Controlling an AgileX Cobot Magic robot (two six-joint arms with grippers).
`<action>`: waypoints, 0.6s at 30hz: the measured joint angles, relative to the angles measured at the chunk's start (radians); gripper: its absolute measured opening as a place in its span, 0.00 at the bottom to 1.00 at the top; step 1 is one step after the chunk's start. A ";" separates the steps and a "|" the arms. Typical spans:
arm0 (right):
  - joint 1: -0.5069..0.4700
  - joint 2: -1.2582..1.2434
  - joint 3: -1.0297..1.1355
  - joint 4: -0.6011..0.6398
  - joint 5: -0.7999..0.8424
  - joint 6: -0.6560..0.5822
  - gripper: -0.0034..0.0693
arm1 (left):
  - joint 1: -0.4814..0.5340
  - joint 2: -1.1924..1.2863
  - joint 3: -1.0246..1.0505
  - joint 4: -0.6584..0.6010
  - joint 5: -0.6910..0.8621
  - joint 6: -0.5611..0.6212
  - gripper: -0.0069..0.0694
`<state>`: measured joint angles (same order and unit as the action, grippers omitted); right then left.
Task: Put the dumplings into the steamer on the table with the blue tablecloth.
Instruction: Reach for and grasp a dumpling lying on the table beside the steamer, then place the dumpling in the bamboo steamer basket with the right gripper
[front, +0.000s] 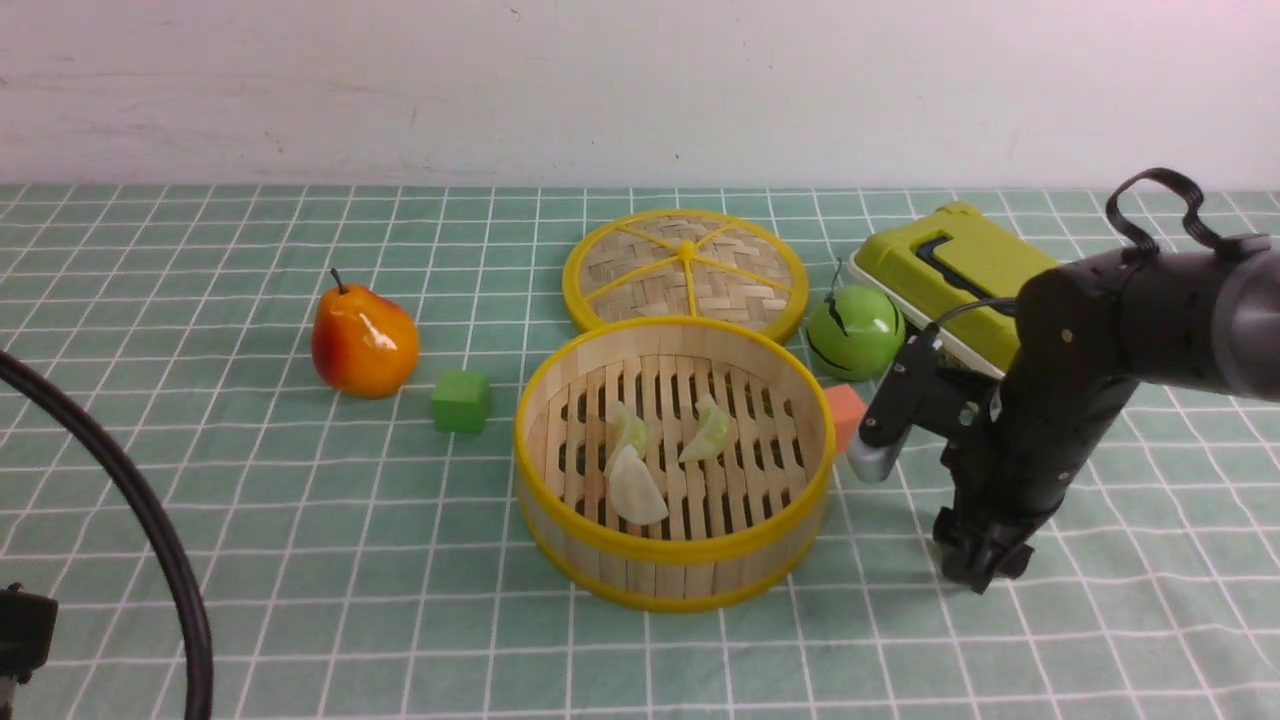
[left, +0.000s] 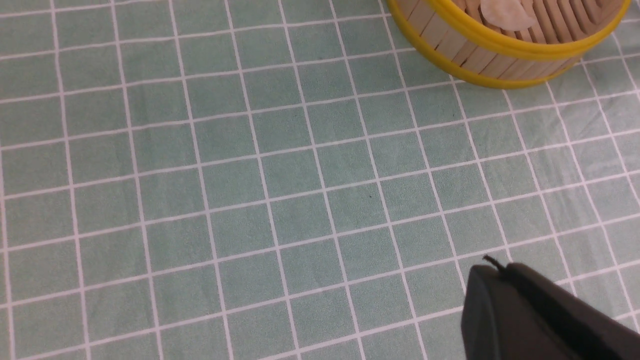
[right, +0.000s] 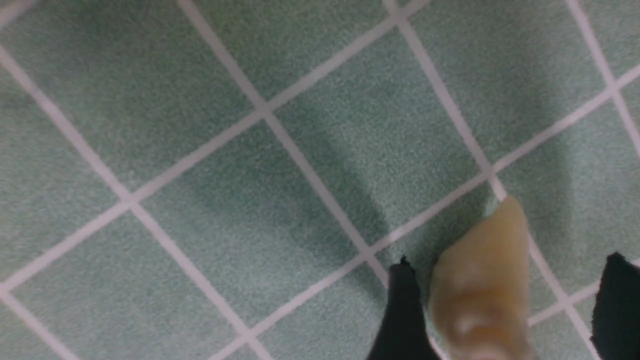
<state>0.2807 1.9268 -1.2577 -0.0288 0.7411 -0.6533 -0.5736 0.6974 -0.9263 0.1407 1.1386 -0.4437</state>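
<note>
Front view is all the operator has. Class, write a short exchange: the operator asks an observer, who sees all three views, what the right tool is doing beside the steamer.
Operator: I count three dumplings in the steamer. The right tool is low over the cloth, but I cannot see between its tips. Anything there?
Observer: Yes. A cream dumpling lies on the cloth between its fingers.
Operator: Is it gripped?
Observer: Not yet. The jaws stand open, with a clear gap on one side of the dumpling.
</note>
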 joint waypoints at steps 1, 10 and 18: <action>0.000 0.010 0.000 -0.007 -0.001 0.000 0.58 | 0.000 0.000 0.000 0.000 0.001 0.000 0.08; 0.017 -0.031 -0.076 -0.025 0.097 0.033 0.32 | 0.000 0.000 0.000 -0.001 0.004 0.005 0.08; 0.179 -0.081 -0.325 0.176 0.210 0.251 0.32 | 0.000 0.000 0.000 -0.001 0.005 0.024 0.09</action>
<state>0.4594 1.8461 -1.5824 0.1472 0.9511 -0.4023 -0.5736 0.6974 -0.9263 0.1399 1.1439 -0.4200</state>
